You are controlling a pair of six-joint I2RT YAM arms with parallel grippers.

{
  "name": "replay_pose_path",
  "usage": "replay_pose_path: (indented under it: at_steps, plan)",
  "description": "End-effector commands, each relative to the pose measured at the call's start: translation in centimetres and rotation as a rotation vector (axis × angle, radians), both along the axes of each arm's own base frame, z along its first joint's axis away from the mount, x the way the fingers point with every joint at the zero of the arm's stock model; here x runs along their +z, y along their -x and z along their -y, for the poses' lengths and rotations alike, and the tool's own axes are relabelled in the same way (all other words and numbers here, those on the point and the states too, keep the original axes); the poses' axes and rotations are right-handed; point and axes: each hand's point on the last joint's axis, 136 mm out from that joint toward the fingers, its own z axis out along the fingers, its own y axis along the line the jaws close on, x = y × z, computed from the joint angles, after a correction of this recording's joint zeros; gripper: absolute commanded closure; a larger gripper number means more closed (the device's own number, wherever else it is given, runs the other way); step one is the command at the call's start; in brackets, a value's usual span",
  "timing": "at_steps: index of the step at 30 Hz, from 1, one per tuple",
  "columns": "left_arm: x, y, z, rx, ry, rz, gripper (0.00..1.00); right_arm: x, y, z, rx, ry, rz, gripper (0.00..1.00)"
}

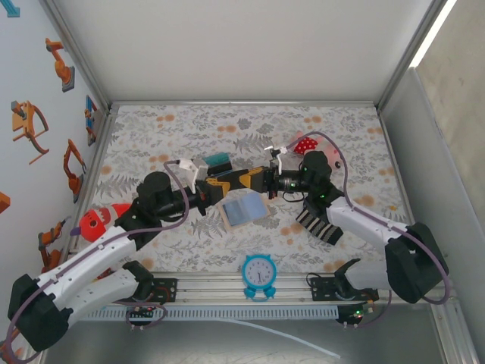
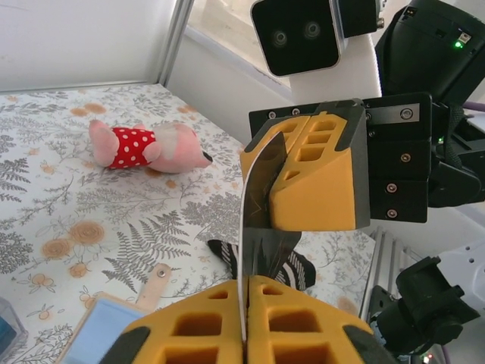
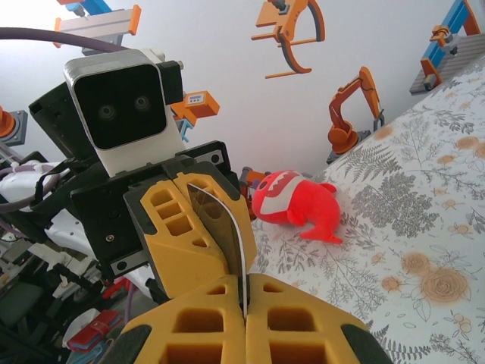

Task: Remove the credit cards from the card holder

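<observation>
1 card [image 2: 256, 189] stands on edge above the worktop [image 2: 61, 220], clamped at once by the left tool [image 2: 247, 292] and the right tool [image 3: 245, 287], each pinched together on it. The holder [image 1: 244, 211] lies open below. Best to loosen only 1 tool while the other grips firmly, then part straight along the card's plane so it does not bend.

1. The top external camera stood high above and behind the arm bases, looking down on the whole table [image 1: 144, 144] from afar.
2. The left wrist camera looked along the left gripper [image 2: 246, 284], close, facing the right gripper [image 2: 265, 205].
3. The right wrist camera faced the opposite way, equally close.
4. All three views shared the credit card [image 2: 261, 246] between both grippers.
</observation>
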Motion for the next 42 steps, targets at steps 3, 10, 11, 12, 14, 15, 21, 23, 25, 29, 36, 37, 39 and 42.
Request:
replay_pose_path:
  at_steps: [3, 10, 11, 12, 14, 15, 21, 23, 25, 29, 36, 37, 39, 42]
  plan:
    - [0.4, -0.1, -0.1, 0.009, -0.019, -0.005, 0.54, 1.0, 0.5, 0.1, -0.009, 0.043, 0.065, 1.0]
    - [1.8, -0.4, -2.1, 0.099, -0.09, 0.064, 0.28, -0.6, 0.6, 1.5, -0.083, 0.175, 0.09, 1.0]
    - [1.9, -0.5, -2.4, 0.113, -0.105, 0.073, 0.25, -0.7, 0.7, 1.6, -0.085, 0.187, 0.09, 1.0]
    - [2.1, -0.7, -2.8, 0.13, -0.118, 0.081, 0.22, -0.9, 0.7, 1.7, -0.088, 0.198, 0.089, 1.0]
    - [2.4, -0.8, -3.1, 0.144, -0.135, 0.094, 0.15, -1.1, 0.9, 1.9, -0.09, 0.213, 0.089, 1.0]
    - [2.6, -0.7, -3.1, 0.137, -0.144, 0.101, 0.11, -1.2, 0.9, 1.9, -0.089, 0.216, 0.089, 1.0]
    - [2.7, -0.6, -2.6, 0.087, -0.231, 0.08, 0.01, -1.6, 1.3, 1.9, -0.067, 0.233, 0.088, 1.0]
    - [2.3, -0.9, -2.4, 0.067, -0.27, 0.045, 0.01, -1.7, 1.4, 1.8, -0.058, 0.238, 0.087, 1.0]
    - [1.6, -0.9, -1.9, 0.028, -0.306, -0.003, 0.01, -1.8, 1.5, 1.7, -0.044, 0.243, 0.084, 1.0]
    - [0.6, -0.7, -0.6, -0.069, -0.324, -0.101, 0.08, -1.9, 1.7, 1.4, -0.027, 0.252, 0.086, 1.0]
    - [0.4, 0.3, 1.4, -0.232, -0.295, -0.139, 0.19, -2.0, 2.0, 1.2, -0.006, 0.264, 0.082, 1.0]
    - [0.4, 0.6, 1.5, -0.254, -0.292, -0.137, 0.2, -2.0, 2.0, 1.1, -0.002, 0.263, 0.081, 1.0]
    - [0.0, 0.7, 1.5, -0.268, -0.303, -0.13, 0.22, -1.9, 2.2, 1.0, 0.011, 0.257, 0.082, 1.0]
    - [-0.9, 0.5, 1.4, -0.277, -0.326, -0.126, 0.26, -1.4, 2.6, 0.7, 0.038, 0.237, 0.09, 1.0]
